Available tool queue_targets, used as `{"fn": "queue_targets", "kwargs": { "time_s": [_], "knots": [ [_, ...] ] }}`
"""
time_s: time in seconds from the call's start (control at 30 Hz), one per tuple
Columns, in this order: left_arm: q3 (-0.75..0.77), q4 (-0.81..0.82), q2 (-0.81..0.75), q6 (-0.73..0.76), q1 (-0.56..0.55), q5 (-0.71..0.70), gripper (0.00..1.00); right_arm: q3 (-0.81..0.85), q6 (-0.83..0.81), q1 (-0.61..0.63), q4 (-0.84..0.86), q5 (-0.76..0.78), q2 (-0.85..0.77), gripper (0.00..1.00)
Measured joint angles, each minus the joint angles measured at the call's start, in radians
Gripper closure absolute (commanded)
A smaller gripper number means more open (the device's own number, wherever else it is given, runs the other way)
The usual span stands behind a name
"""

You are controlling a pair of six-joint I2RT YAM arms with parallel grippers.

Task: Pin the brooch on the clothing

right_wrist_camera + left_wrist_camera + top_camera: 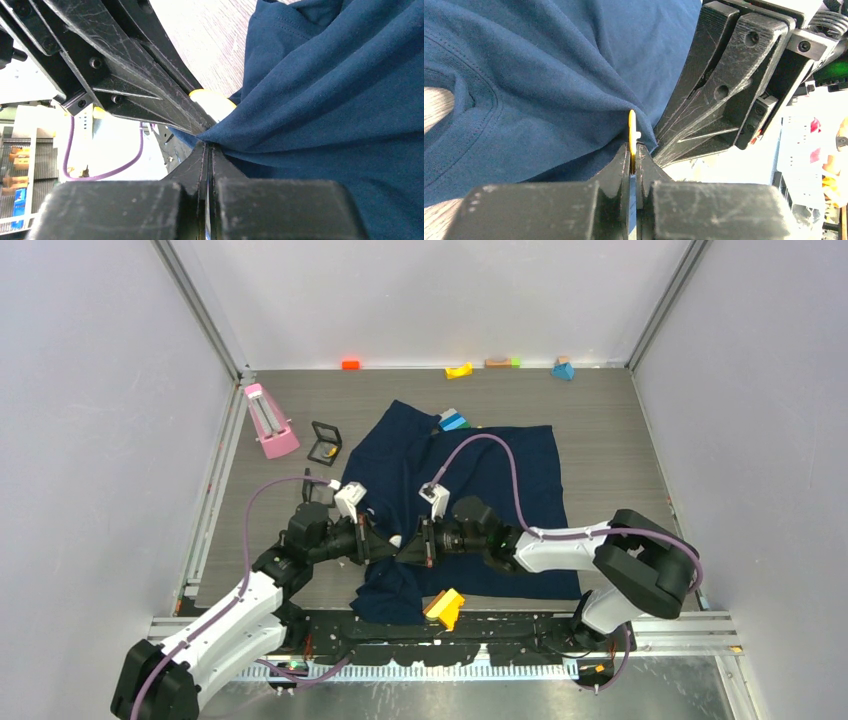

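Note:
The clothing (480, 490) is a dark navy T-shirt spread over the middle of the table, bunched up at its near edge. Both grippers meet tip to tip over that near edge. My left gripper (634, 150) is shut on the brooch (632, 127), a thin orange-gold disc seen edge-on, pressed against a fold of the shirt (549, 75). My right gripper (207, 147) is shut on a pinch of the shirt fabric (340, 100). In the right wrist view the brooch (215, 104) shows pale with a yellow rim beside the left gripper's fingers (125, 65).
A yellow wedge block (445, 606) lies on the shirt's near edge. A pink object (270, 422) and a small black open box (325, 442) sit at the left. Blue-green blocks (455, 421) touch the shirt's far edge. Small coloured blocks (458, 370) line the back wall.

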Motion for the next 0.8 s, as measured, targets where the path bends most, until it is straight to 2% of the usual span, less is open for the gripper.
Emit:
{"fn": "queue_targets", "kwargs": {
  "time_s": [0.43, 0.6, 0.67, 0.7, 0.73, 0.8],
  "knots": [
    [-0.003, 0.002, 0.005, 0.023, 0.006, 0.009, 1.0, 0.105, 0.05, -0.027, -0.153, -0.096, 0.072, 0.99],
    [-0.004, 0.002, 0.005, 0.022, 0.007, 0.011, 1.0, 0.111, 0.061, -0.034, -0.161, -0.121, 0.08, 0.99],
    [-0.004, -0.001, 0.005, 0.023, 0.007, 0.01, 1.0, 0.111, 0.063, -0.036, -0.161, -0.126, 0.08, 0.9],
    [-0.004, -0.005, 0.005, 0.023, 0.007, 0.01, 1.0, 0.111, 0.062, -0.037, -0.161, -0.126, 0.08, 0.79],
    [-0.002, -0.011, 0.005, 0.023, 0.007, 0.009, 1.0, 0.111, 0.061, -0.038, -0.163, -0.126, 0.077, 0.74],
    [0.016, -0.039, 0.005, 0.023, 0.005, 0.008, 1.0, 0.105, 0.055, -0.04, -0.168, -0.124, 0.061, 0.56]
  ]
}}
